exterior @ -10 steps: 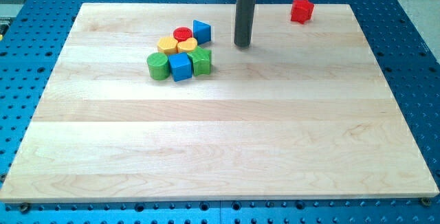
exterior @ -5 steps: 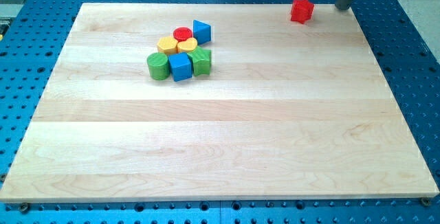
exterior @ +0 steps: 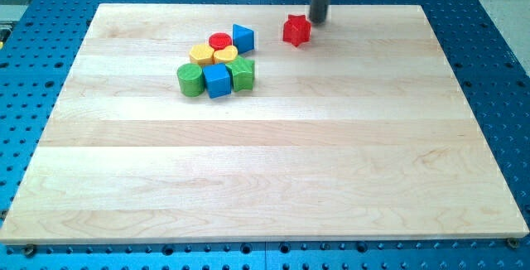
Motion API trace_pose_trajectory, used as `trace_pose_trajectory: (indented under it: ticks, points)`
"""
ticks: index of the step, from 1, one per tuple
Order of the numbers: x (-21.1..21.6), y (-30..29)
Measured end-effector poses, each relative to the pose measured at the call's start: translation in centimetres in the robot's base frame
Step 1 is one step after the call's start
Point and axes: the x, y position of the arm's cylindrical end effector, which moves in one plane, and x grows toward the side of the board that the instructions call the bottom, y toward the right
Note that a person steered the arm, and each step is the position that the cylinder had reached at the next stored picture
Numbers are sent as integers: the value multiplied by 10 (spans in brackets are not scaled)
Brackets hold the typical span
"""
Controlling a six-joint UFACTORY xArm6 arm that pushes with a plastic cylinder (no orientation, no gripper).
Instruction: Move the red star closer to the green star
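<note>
- Tip, my tip (exterior: 319, 21): a plain rod end with nothing to open or close, standing just beside the red star (exterior: 296, 31) at its upper right.
- Red star: near the view's top, right of the cluster.
- Green star (exterior: 243, 74): in the cluster, touching the blue cube (exterior: 217, 80).
- Wooden board (exterior: 265, 179): on a blue perforated table (exterior: 497, 71).

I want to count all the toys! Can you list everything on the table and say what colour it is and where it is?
red star: 1, red, near the view's top, alone, right of the cluster
red cylinder: 1, red, cluster top
blue block: 1, blue, cluster top right
yellow blocks: 2, yellow, cluster middle
green cylinder: 1, green, cluster bottom left
blue cube: 1, blue, cluster bottom middle
green star: 1, green, cluster bottom right
wooden board: 1, light wood, on blue pegboard table
my tip: 1, dark rod, just up-right of the red star
</note>
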Motion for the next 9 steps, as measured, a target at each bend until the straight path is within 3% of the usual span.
trace_pose_trajectory:
  ticks: [2, 3, 4, 8, 9]
  points:
    - [57, -52]
    - [43, 6]
    - [51, 21]
    - [73, -59]
    - [77, -38]
